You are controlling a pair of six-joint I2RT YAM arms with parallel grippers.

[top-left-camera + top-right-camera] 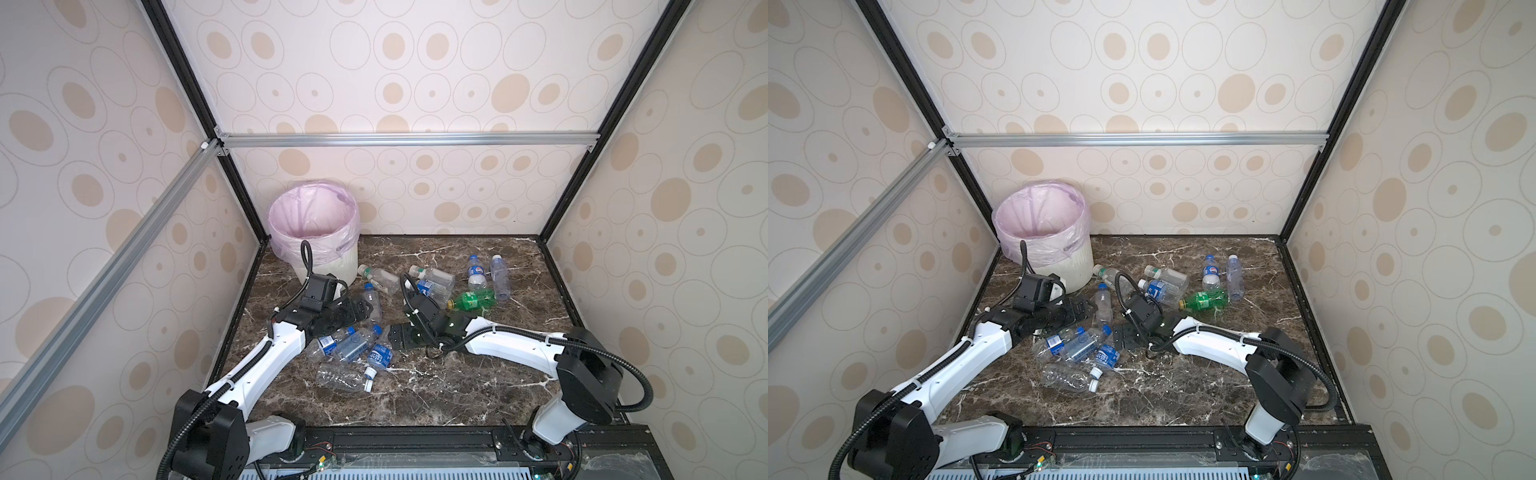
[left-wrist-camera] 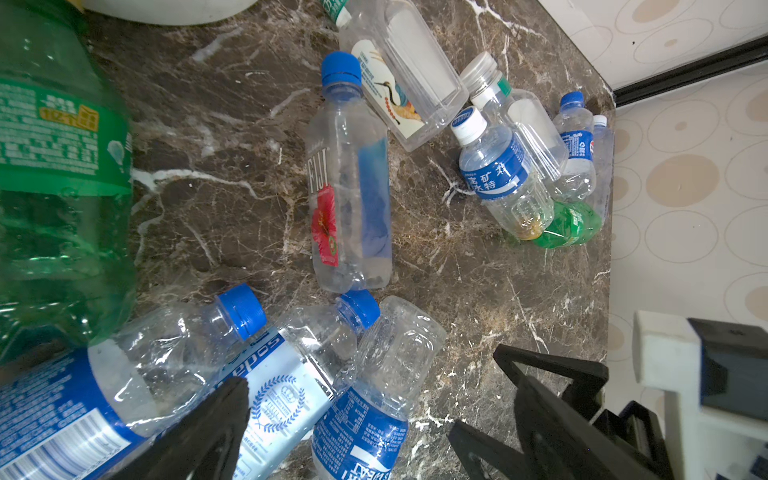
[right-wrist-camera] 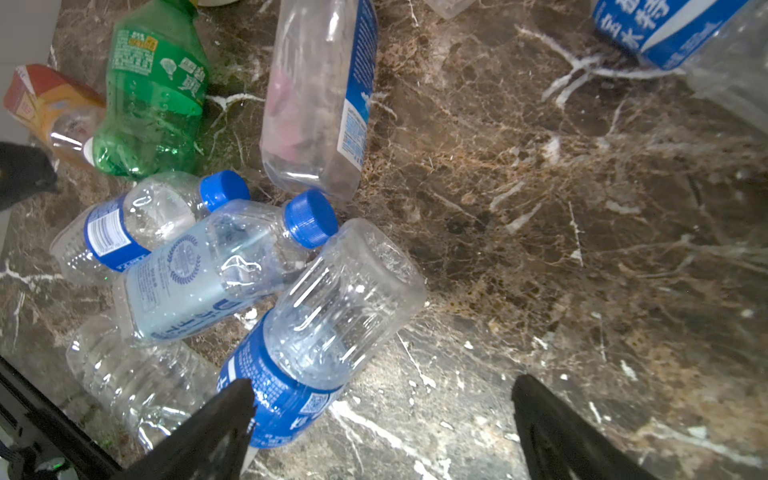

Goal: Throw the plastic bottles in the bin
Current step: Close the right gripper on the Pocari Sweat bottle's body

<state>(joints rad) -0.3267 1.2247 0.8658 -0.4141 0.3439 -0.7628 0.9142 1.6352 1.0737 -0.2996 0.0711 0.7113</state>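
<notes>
right gripper (image 3: 382,388) gapes empty beside a blue-labelled bottle (image 3: 316,332) lying flat, lengthwise front-to-back, cap at the front

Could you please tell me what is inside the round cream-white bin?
Only its translucent pink bag liner shows inside the round cream-white ribbed plastic bin; no bottle is visible. The near rim hides the bottom.
</notes>
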